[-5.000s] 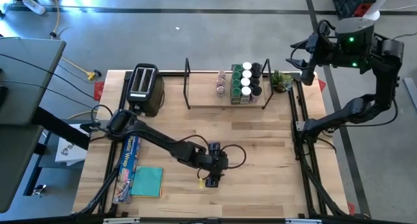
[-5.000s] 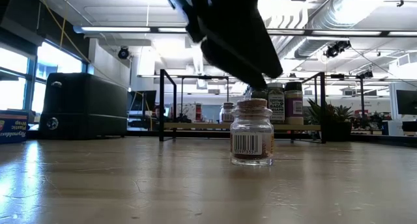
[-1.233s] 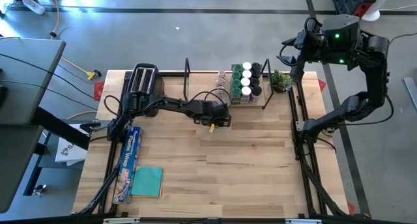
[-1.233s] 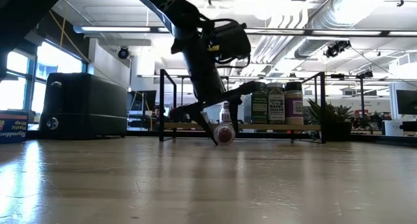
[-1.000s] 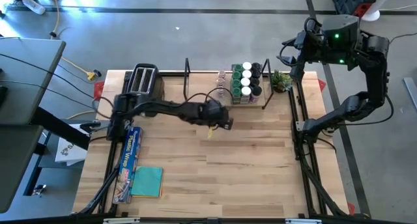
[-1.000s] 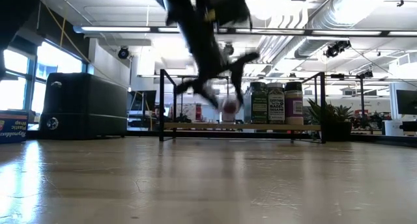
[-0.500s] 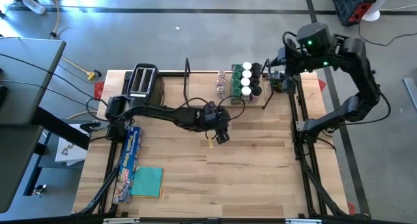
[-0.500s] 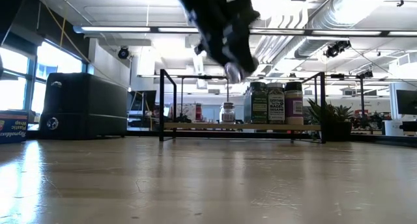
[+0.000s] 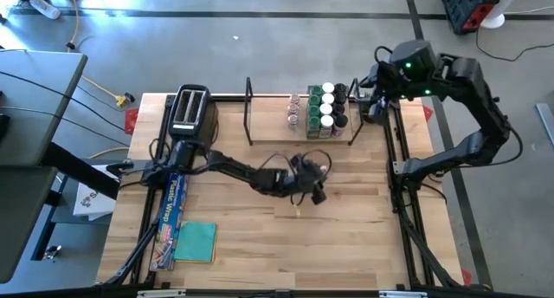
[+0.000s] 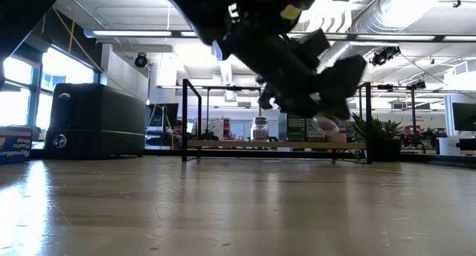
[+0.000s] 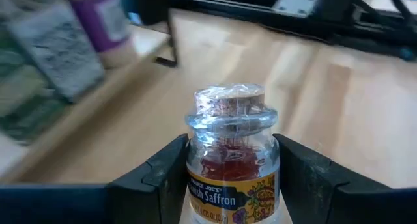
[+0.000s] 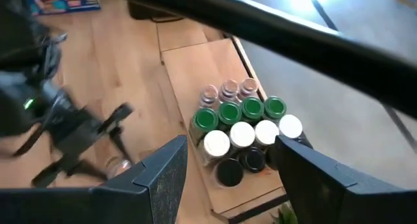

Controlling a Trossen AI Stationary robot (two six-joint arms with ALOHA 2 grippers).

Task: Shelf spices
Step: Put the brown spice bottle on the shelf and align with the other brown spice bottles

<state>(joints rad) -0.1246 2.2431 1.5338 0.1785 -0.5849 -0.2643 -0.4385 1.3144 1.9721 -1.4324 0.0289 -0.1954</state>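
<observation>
A small clear glass spice jar [image 11: 231,152] with a cork stopper and red threads inside sits between the fingers of my left gripper [image 9: 317,192], over the table's middle, in front of the shelf [image 9: 275,133]. The shelf's wooden board carries several spices [image 9: 322,107] with green, white and dark lids at its right end, standing on their bases. My right gripper [image 12: 225,185] hangs open high above the shelf's right end, with nothing between its fingers. My left gripper pinches the jar's labelled body [image 11: 195,178], below the neck, between its two fingers [image 11: 163,178]. The fingers come from the table's left, slanting down, and lie across the jar. The corked end [image 11: 229,100] points up. The jar [image 10: 327,123] hangs clear of the table.
A black-and-silver toaster [image 9: 190,116] stands at the far left, a small potted plant [image 9: 374,107] right of the shelf. A plastic-wrap box [image 9: 170,211] and a teal cloth [image 9: 195,242] lie near the left edge. Bare wood stretches across the near right.
My left gripper has carried the jar away from the shelf, toward the table's right and near edges, and has rolled its wrist; the jar stays clear of the table. My right arm has swung left, toward the shelf's right end, and come down a little.
</observation>
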